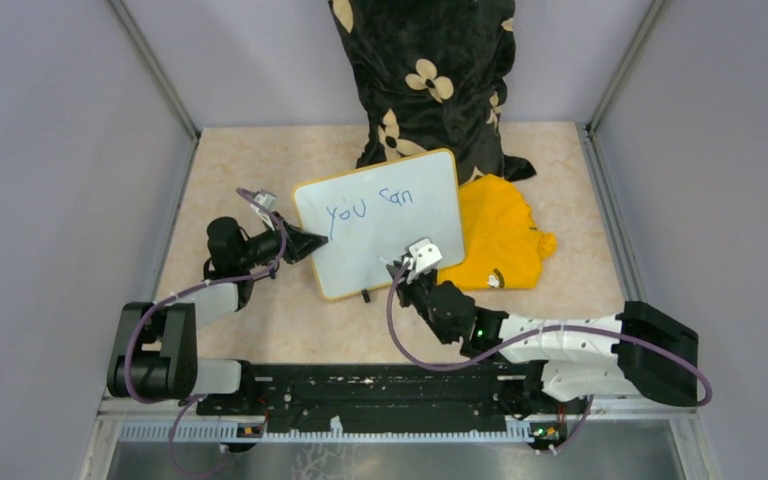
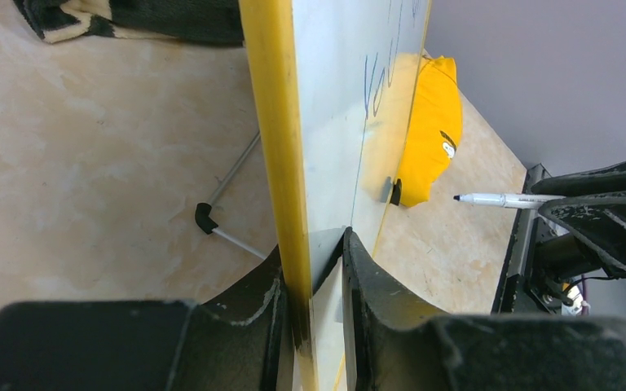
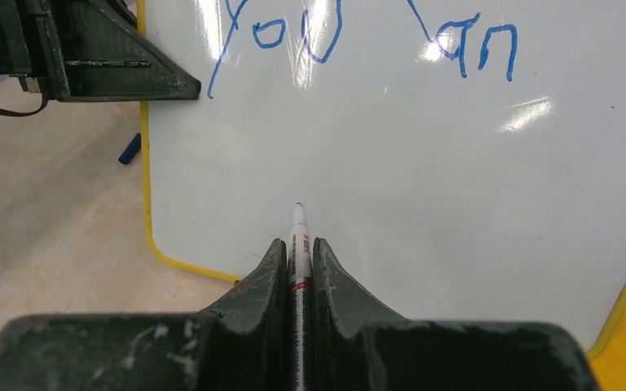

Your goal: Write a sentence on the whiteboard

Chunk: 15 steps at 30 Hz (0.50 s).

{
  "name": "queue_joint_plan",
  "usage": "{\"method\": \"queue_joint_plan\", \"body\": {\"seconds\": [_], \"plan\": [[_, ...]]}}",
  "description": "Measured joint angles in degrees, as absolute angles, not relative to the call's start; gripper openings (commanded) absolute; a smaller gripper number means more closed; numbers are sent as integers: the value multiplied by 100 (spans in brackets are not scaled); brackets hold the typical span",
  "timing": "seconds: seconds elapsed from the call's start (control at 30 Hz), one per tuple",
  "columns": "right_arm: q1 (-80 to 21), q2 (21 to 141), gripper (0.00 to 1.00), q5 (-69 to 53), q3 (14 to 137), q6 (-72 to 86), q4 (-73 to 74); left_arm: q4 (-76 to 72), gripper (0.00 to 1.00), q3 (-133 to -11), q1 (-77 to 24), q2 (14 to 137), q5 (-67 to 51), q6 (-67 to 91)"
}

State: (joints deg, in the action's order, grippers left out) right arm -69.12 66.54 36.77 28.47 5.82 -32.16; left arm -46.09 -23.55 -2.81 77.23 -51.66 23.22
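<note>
The whiteboard [image 1: 385, 230] with a yellow frame lies tilted on the table's middle. Blue words "you can" [image 1: 368, 205] are on its upper half, also in the right wrist view [image 3: 359, 37]. My left gripper [image 1: 312, 242] is shut on the whiteboard's left edge [image 2: 281, 163]; its jaws clamp the frame. My right gripper [image 1: 407, 266] is shut on a white marker [image 3: 298, 244] whose tip points at the blank lower part of the whiteboard [image 3: 375, 163]. The marker also shows in the left wrist view [image 2: 497, 199], apart from the board.
A yellow cloth [image 1: 500, 235] lies under the board's right side. A black flowered cloth [image 1: 425, 75] stands at the back. Thin metal rods joined by a black corner piece are behind the board. Grey walls enclose the table.
</note>
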Motion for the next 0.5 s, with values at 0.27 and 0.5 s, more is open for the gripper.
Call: {"method": "queue_joint_plan", "body": {"seconds": [0.27,0.5], "plan": [[-7006,6901,0,3935,2088,305,-4646,-4438,0,-2432,-287,7708,-5107,2270],[-7008,7144,0,4014,1979,-110,-5675,-4313,0,-2473,-290,7706,-5081,2235]]}}
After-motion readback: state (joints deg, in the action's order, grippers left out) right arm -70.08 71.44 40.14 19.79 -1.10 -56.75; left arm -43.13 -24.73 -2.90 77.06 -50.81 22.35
